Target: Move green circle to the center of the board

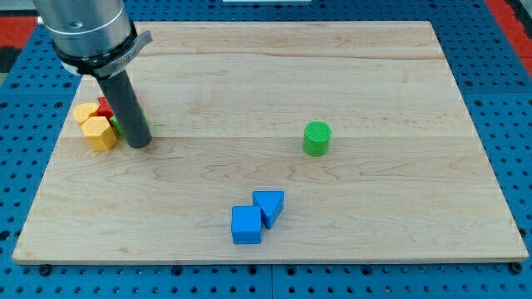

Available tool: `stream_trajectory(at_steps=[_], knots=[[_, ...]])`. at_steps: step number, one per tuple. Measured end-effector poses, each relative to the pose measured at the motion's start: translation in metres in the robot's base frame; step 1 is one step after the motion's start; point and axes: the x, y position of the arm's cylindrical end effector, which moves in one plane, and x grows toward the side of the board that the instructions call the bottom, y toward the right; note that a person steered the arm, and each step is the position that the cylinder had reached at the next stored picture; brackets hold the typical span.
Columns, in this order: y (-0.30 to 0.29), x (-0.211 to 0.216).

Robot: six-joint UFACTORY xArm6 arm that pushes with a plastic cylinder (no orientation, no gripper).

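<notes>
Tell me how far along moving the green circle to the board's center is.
Done: nothing visible yet. The green cylinder block stands alone, a little toward the view's right of the wooden board's middle. In hand: my tip is far off at the view's left, beside the yellow blocks. Left: cross over and nudge the cylinder leftward.

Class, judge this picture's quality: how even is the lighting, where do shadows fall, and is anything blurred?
Camera view: lighting soft and even, no glare on the board; green circle sharp, with faint shadow at its base; my tip sharp, beside the yellow blocks.
</notes>
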Motion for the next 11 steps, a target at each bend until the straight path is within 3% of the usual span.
stream_trajectory(at_steps=[1, 2, 3, 5, 6, 7, 8, 10, 11], knots=[[0.053, 0.006], [0.142, 0.017], [0.173, 0.048], [0.281, 0.028], [0.181, 0.003], [0.168, -0.024], [0.195, -0.018], [0.254, -0.070], [0.223, -0.090]])
